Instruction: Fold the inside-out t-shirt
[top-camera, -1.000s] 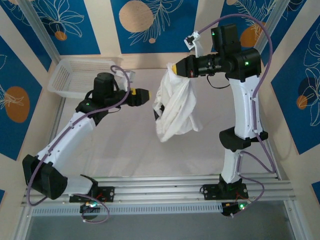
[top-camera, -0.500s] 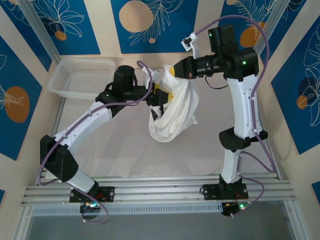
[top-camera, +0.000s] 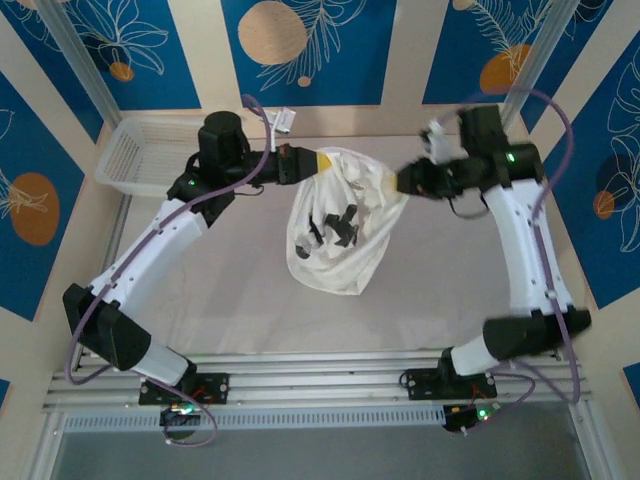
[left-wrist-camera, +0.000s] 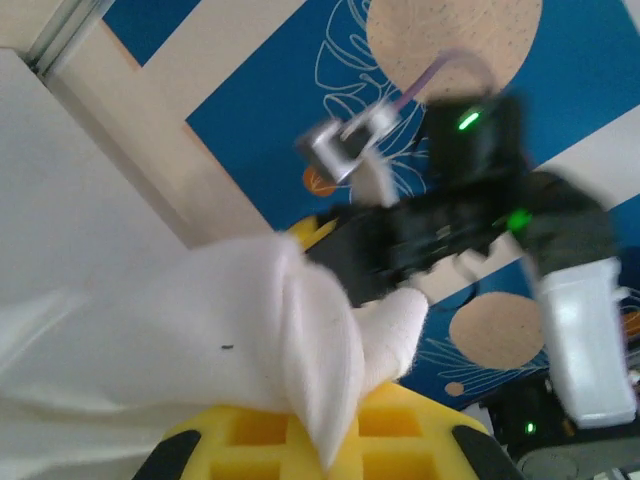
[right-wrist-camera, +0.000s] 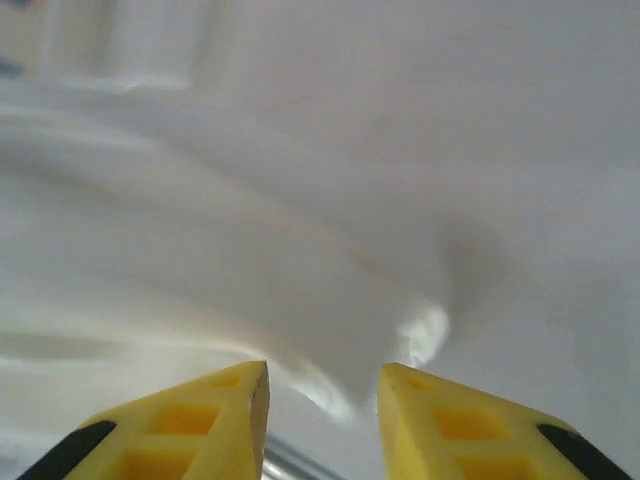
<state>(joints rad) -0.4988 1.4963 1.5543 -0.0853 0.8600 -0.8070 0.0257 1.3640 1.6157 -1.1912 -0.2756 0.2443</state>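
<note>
Top external view, bench state.

Worktop (top-camera: 230, 300): pale grey, matte, flat. Cream wall panels (top-camera: 310, 45) with blue fields, white leaf outlines and orange discs enclose it on three sides. Ribbed aluminium rails (top-camera: 320, 375) run along the near edge.

Left arm (top-camera: 160, 235): white shell, black joints, reaching toward the far middle. Its upper joint overlaps the right end of the basket. Right arm (top-camera: 525, 240): same build, bent inward from the right; the wrist is motion-blurred.

T-shirt (top-camera: 345, 250): white, thin, soft, heavily wrinkled. It hangs as a sack-shaped bunch between the two wrists, above the far middle of the worktop. The top is drawn out toward both sides. Dark patches show on its front; cannot tell what they are.

Basket (top-camera: 130, 160): white plastic mesh, rectangular, in the far left corner, well apart from the cloth.

Left end effector (top-camera: 318, 162): clamped on a bunched corner of the t-shirt. Left wrist view shows the cloth folded over the yellow ribbed finger.

Right end effector (right-wrist-camera: 322, 375): yellow fingers stand apart, gap free, with a cloth fold just ahead of the tips.
</note>
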